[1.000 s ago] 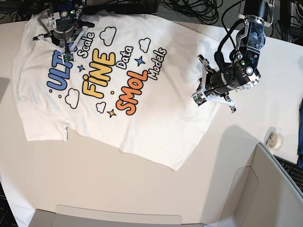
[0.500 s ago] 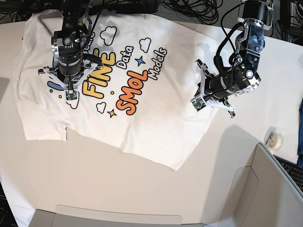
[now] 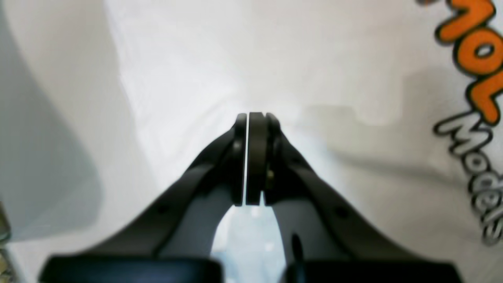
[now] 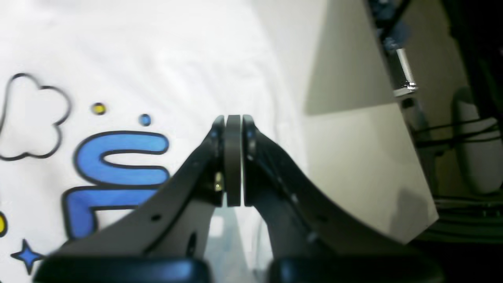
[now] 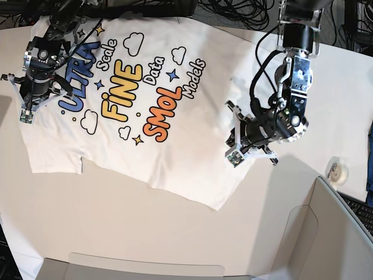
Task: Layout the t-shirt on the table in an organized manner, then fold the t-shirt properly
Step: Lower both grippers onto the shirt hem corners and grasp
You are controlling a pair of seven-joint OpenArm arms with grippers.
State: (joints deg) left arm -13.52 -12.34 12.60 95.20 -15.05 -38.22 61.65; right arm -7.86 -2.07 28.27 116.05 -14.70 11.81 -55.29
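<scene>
- The t-shirt (image 5: 145,111) lies print-up and mostly spread on the white tabletop (image 5: 116,227), set at an angle to its edges, with the lower hem running diagonally toward the near side.
- The left claw (image 3: 251,118) is pressed together, both jaws flush with only a hairline seam between them. No cloth shows between them, and it points down over plain white fabric near the orange "SMOL" print (image 3: 475,59).
- In the base view that claw (image 5: 234,158) sits over the shirt's right edge, where the cloth looks slightly rumpled.
- The right claw (image 4: 233,118) is likewise pressed together and empty, above the sleeve side by the blue lettering (image 4: 114,173), close to the shirt's edge and the bare tabletop beyond it.
- In the base view it (image 5: 24,114) hangs at the shirt's far-left edge.
- Judged stage: layout is nearly done and folding has not begun.
- Risk 1: with both claws shut, a descent would only press or drag the cloth, bunching it instead of gripping it.
- Risk 2: pulling 1 edge alone could skew the shirt further and add creases.
- Risk 3: the pinch may catch only the top layer, so the fold separates front from back.
- Risk 4: the roll of tape (image 5: 337,172) lies well apart, though a wide sweep by the left arm could knock it.
</scene>
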